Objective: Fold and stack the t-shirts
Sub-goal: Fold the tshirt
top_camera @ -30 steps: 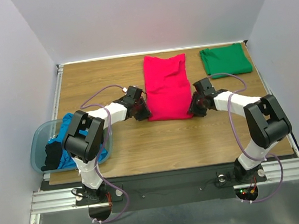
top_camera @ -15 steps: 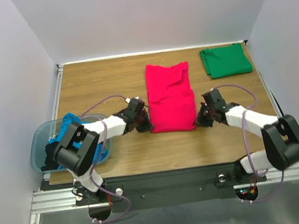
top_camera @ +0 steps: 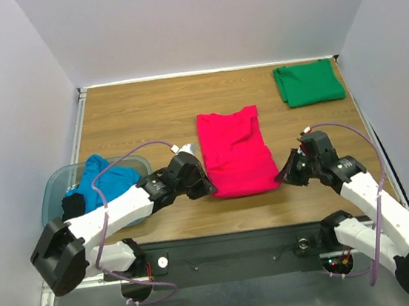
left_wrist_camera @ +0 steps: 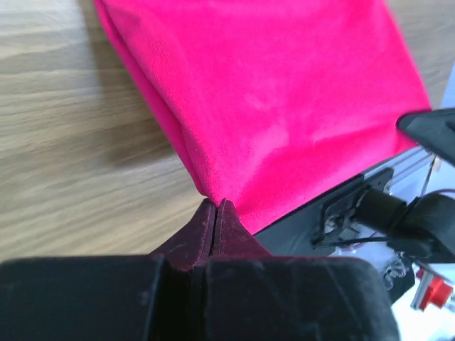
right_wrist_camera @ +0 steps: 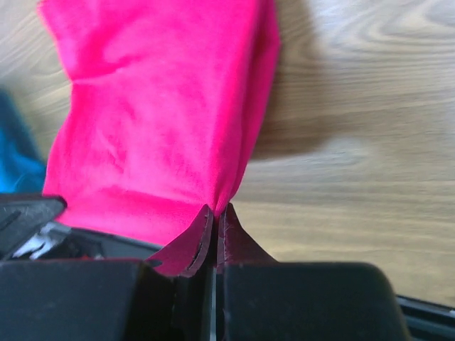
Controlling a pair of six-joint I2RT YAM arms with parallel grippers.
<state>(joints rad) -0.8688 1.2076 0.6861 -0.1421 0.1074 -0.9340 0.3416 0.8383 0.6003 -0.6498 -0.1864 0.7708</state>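
Overhead, the pink shirt [top_camera: 234, 153] lies folded lengthwise in the middle of the table [top_camera: 133, 117]. The green shirt [top_camera: 308, 83] lies folded at 1 o'clock, and the blue shirt [top_camera: 105, 179] is heaped in the tub [top_camera: 51, 193] at 8 o'clock.

The left gripper [top_camera: 207, 188] is at the pink shirt's 7 o'clock corner and the right gripper [top_camera: 285, 176] at its 5 o'clock corner.

The left wrist view shows the jaws clamped tight on the hem corner. The right wrist view shows the same.

The cloth looks light and limp and will likely sag between the two holds. These near corners, with every layer pinched, seem the best place to hold it.
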